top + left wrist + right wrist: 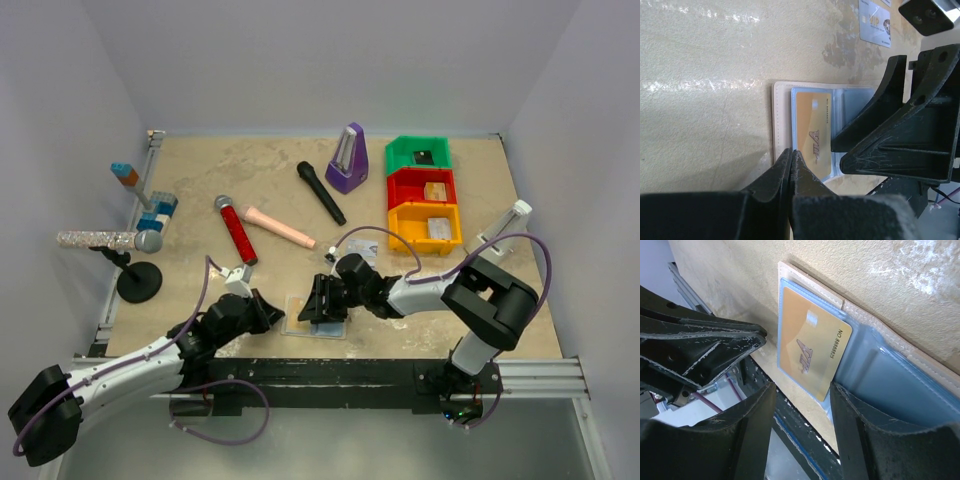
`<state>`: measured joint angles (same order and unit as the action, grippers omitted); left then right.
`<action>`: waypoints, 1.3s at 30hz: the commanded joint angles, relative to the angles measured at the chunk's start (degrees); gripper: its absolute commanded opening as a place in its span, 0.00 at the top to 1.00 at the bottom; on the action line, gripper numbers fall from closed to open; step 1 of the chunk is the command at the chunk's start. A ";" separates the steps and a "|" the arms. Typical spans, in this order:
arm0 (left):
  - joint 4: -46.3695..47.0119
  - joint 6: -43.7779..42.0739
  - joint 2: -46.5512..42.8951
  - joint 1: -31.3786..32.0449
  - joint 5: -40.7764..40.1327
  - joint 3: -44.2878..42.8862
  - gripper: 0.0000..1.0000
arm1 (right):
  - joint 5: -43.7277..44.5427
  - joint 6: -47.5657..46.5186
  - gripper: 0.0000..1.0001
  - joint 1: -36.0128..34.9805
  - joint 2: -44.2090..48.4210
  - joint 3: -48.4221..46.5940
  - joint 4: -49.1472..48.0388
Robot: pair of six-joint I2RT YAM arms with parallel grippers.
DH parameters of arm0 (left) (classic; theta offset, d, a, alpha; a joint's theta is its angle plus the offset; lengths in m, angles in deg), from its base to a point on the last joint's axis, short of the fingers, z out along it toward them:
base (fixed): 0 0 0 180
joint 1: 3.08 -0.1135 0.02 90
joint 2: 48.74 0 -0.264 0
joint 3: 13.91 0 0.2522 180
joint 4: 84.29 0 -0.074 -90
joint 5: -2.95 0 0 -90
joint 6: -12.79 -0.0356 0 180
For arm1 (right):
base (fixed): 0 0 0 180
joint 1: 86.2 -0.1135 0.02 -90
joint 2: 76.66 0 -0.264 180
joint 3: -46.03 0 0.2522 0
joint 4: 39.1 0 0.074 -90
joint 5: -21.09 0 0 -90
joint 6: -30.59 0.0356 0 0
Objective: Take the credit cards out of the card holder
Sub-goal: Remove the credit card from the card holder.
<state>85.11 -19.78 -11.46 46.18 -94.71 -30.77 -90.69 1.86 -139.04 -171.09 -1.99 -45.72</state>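
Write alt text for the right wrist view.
An orange-tan card lies in the open card holder, light blue inside, on the table. The right pincer stands open at the card's lower edge; the shut left pincer is beside the holder.

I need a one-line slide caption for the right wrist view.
Right gripper, jaws apart, poised at the orange-tan card in the open blue card holder.

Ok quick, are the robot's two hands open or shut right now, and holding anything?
Left end effector: shut, tips at the edge of the wallet, holding nothing visible.
Right end effector: open, holding nothing, orange card just ahead.
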 commanded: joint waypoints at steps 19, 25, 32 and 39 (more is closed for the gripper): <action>15.38 -1.00 12.02 0.40 4.50 -1.04 1.00 | 3.32 -2.04 0.45 0.37 1.18 1.30 3.77; 14.86 -0.48 12.03 0.40 3.18 0.37 1.00 | 3.67 -2.21 0.45 0.37 2.23 1.48 4.47; 13.45 -0.65 11.33 0.40 2.30 0.98 1.00 | 3.59 -2.04 0.45 0.37 2.24 1.48 3.25; 14.07 -0.65 12.73 0.40 2.21 2.04 1.00 | 3.32 -1.51 0.45 0.37 2.06 1.56 1.66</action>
<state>97.32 -19.76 0.36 46.24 -91.58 -30.77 -89.51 1.19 -139.02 -169.32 -1.32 -44.38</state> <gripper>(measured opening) 0.016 0.550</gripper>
